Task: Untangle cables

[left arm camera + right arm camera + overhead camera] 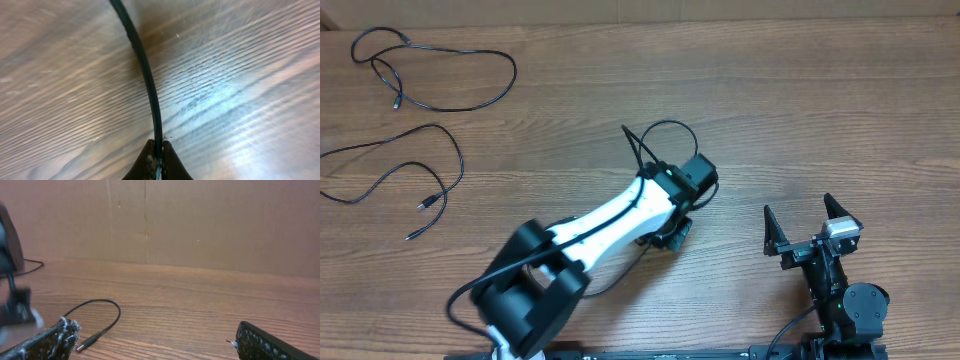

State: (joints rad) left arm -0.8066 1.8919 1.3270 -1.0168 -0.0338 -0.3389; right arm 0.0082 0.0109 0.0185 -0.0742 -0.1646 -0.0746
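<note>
Three thin black cables lie on the wooden table. Two lie loose at the far left, one looped (pixel 440 75) and one winding below it (pixel 395 170). The third cable (pixel 660 130) loops out at the middle, around my left arm's wrist. My left gripper (pixel 672 232) is down at the table, shut on this cable (pixel 147 80), which runs straight away from between the fingertips (pixel 158 150). A plug end (pixel 86 343) of a cable lies near my left gripper. My right gripper (pixel 800 212) stands open and empty at the right.
My left arm (pixel 610 225) stretches diagonally from the near left to the middle of the table. A brown cardboard wall (pixel 200 225) closes off the far side. Bare wood (pixel 820 100) lies between the grippers and the wall.
</note>
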